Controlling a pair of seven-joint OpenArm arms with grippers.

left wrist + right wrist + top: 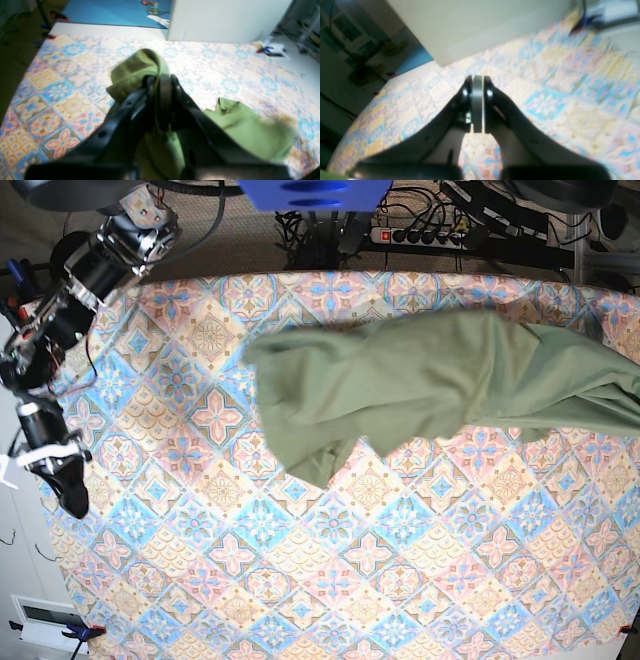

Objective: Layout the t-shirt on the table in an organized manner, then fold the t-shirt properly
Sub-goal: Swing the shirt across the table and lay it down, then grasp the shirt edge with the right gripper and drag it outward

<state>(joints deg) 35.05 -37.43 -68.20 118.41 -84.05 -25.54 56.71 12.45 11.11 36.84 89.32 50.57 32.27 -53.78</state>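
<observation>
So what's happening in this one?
A two-armed robot is laying out a t-shirt on the table. The left gripper is shut on a bunch of the fabric and holds it above the cloth; in the base view the shirt stretches rumpled toward the right edge, not yet flat. The right gripper is shut on nothing, off at the table's other side, clear of the shirt. No fold has been made yet.

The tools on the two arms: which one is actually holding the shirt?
The left tool is: olive t-shirt fabric is pinched between its closed fingers. The right tool is shut on nothing, above bare table.
</observation>
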